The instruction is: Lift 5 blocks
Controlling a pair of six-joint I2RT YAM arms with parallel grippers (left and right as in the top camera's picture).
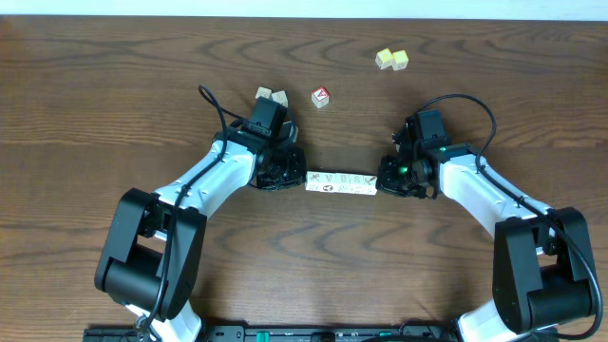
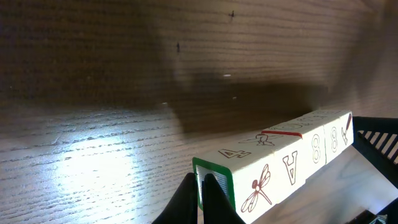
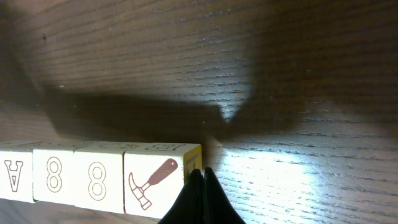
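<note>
Several whitish blocks [image 1: 341, 183] stand end to end in one straight row at the table's middle. Their faces carry printed marks: a dragonfly, letters and digits in the left wrist view [image 2: 273, 168], digits and a hammer in the right wrist view [image 3: 93, 177]. My left gripper [image 1: 299, 179] is shut, its fingertips [image 2: 206, 186] pressed on the green-framed left end face. My right gripper [image 1: 382, 180] is shut too, with its tips [image 3: 200, 183] against the yellow-edged right end. The row is squeezed between them. Whether it rests on the wood or hangs just above it, I cannot tell.
A cube with a red face [image 1: 321, 96] lies behind the row. Two tan cubes [image 1: 271, 96] sit beside my left arm. Two pale yellow cubes [image 1: 391, 59] lie at the back right. Cables arc over both arms.
</note>
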